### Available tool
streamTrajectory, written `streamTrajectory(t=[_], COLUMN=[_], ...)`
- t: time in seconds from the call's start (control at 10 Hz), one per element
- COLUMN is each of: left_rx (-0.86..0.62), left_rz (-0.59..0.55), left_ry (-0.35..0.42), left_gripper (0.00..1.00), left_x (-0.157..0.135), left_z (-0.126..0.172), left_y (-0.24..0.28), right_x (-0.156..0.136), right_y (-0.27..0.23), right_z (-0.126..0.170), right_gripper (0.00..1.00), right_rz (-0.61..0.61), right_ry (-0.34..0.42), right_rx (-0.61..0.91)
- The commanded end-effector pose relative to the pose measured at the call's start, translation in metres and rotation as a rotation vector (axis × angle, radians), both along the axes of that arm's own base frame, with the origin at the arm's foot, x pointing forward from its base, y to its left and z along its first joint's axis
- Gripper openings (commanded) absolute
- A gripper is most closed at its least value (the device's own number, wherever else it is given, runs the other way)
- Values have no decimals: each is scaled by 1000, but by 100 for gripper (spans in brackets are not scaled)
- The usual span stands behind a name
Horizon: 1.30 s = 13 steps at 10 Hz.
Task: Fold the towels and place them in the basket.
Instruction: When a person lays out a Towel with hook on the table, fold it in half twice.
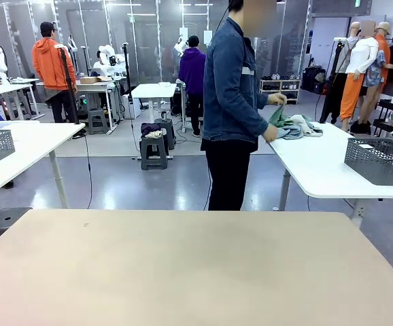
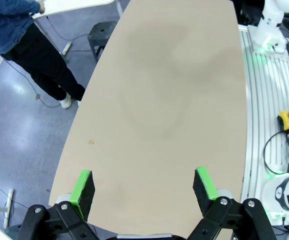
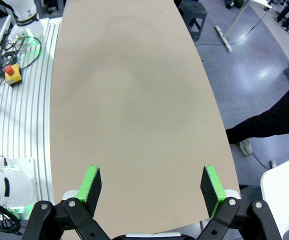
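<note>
Afar, towels in person's hands.

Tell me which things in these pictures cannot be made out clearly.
towels, front view: bunched in the person's hands, far off; their number and labels are too small to tell.
basket, front view: cut off by the right edge; its wall hides the inside.
person, left wrist view: cut off by the top edge.
</note>
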<state>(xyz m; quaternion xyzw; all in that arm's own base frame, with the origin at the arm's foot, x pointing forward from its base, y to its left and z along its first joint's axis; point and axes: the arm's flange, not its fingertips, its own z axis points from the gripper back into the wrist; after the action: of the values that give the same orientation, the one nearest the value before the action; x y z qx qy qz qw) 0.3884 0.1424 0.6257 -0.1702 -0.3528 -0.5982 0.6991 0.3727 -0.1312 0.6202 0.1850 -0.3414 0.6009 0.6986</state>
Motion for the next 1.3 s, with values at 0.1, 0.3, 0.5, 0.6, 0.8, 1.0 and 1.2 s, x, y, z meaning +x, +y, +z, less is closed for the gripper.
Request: streamTrajectory(t=[0.1,0.3,0.5,0.6,0.8,1.0,1.2], left_rx=[-6,-6,-6,-6,-6,-6,-6], left_rz=[-1,-1,-1,-1,-1,-1,-1], left_ry=[-1,-1,-1,-1,-1,-1,-1], left_gripper=[100,100,100,100,100,100,100], left_x=[0,0,0,0,0,0,0], left_z=[0,0,0,0,0,0,0], left_y=[0,0,0,0,0,0,0], right_x=[1,1,1,1,1,1,1], right_y=[0,0,0,0,0,0,0], right_z=[1,1,1,1,1,1,1], right_gripper=[100,100,100,100,100,100,100], right_rz=[1,1,1,1,1,1,1], right_ry=[-8,-8,-8,-8,-8,-8,-8], right_rx=[6,6,6,6,6,6,6])
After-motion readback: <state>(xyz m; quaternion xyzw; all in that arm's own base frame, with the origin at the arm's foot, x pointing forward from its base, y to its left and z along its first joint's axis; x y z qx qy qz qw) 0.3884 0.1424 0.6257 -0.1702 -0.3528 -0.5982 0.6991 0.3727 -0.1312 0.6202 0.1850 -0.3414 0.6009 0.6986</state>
